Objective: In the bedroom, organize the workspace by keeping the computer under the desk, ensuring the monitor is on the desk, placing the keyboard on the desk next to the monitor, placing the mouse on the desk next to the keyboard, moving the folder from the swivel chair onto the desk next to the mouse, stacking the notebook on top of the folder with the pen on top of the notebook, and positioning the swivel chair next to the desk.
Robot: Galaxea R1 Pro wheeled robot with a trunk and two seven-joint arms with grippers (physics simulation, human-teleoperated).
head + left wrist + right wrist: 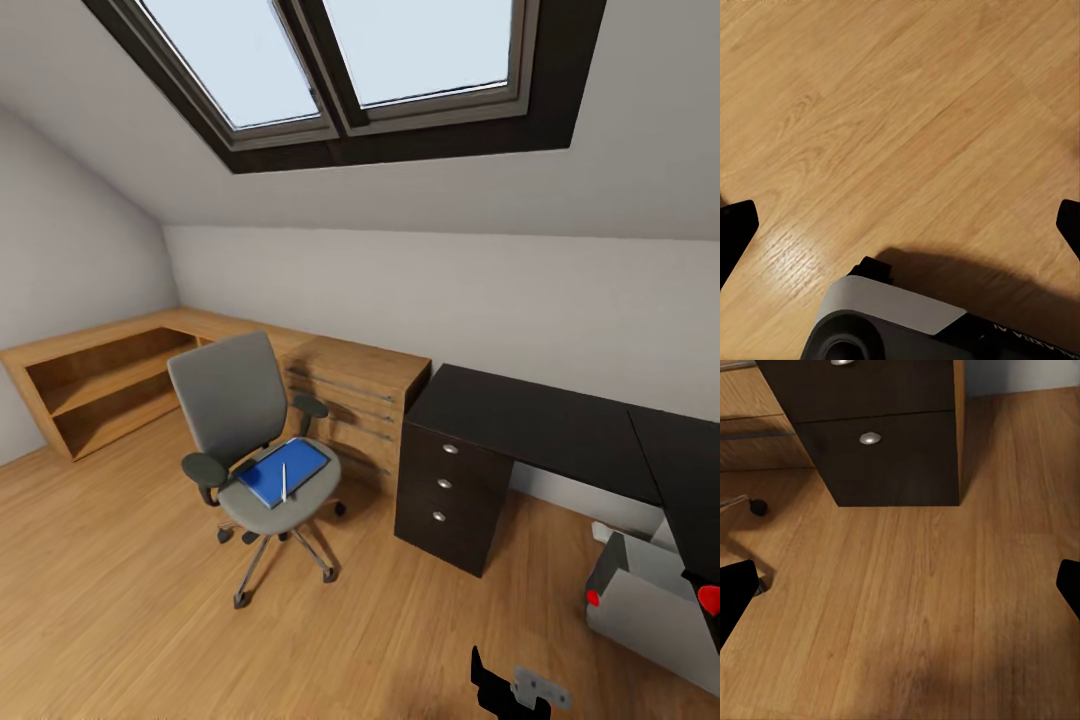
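The grey swivel chair (232, 400) stands on the wood floor left of the dark desk (540, 420). On its seat lies a flat blue cover (290, 468), folder or notebook, I cannot tell which. A thin white pen (284, 482) rests on top of it. A grey box with red spots (645, 595), perhaps the computer, sits on the floor beneath the desk's right part. My left gripper (900, 229) is open over bare floor. My right gripper (900, 589) is open and low, facing the desk's drawer unit (877, 435).
A light wooden drawer cabinet (355, 400) and a low shelf unit (100, 385) line the back wall left of the desk. One chair caster (757, 506) is near the drawer unit. My own base (885, 322) is under the left gripper. A skylight (350, 60) is overhead.
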